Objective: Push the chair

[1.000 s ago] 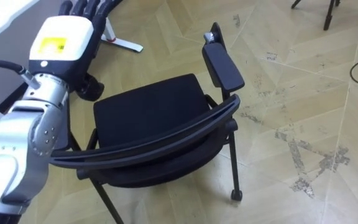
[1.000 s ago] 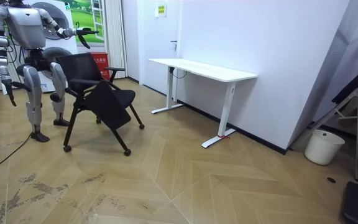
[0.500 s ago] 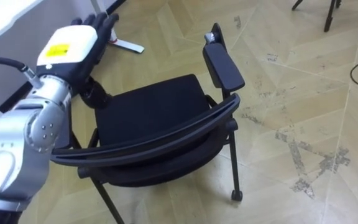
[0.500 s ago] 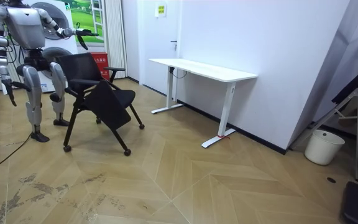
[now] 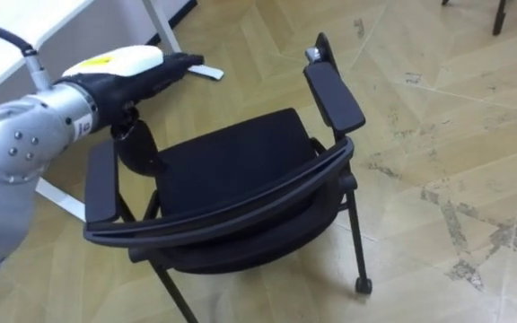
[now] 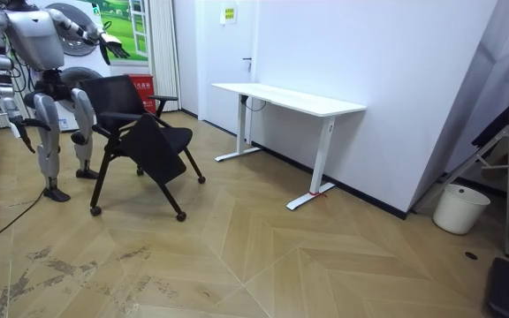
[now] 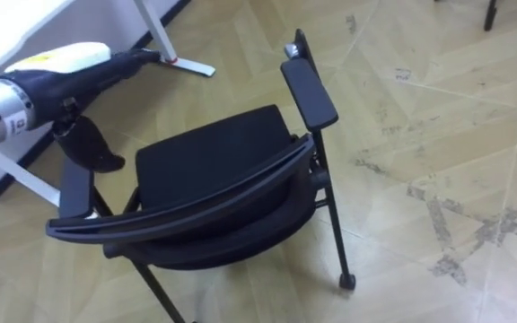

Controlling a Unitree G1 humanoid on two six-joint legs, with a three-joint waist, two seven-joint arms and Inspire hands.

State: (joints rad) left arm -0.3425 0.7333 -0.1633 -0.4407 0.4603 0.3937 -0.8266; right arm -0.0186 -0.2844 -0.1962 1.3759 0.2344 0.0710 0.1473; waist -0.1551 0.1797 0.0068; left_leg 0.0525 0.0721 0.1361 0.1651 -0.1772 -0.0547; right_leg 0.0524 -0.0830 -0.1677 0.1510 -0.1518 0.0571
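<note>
The black chair [image 5: 240, 157] on casters stands right before me with its curved backrest [image 5: 223, 213] nearest, and in the room view the chair [image 6: 144, 128] is between me and the desk. My left hand [image 5: 128, 70] reaches out over the chair's left side, turned on edge with straight fingers. It hovers above the left armrest [image 5: 101, 179] and touches nothing, with the thumb hanging down. The right armrest [image 5: 333, 90] is free. My right hand [image 6: 26, 124] hangs by my side at the room view's left.
A white desk [image 5: 7, 45] stands at my left, its foot [image 5: 206, 70] lying on the floor just beyond the chair. In the room view there is a red box [image 6: 140, 88] behind the chair and a white bin [image 6: 460, 208] far right. Scuffed wooden floor lies open to my right.
My left hand has rolled from back-up to edge-on and lowered slightly over the armrest. The eye view has shifted, bringing the left armrest into sight. The chair has not moved.
</note>
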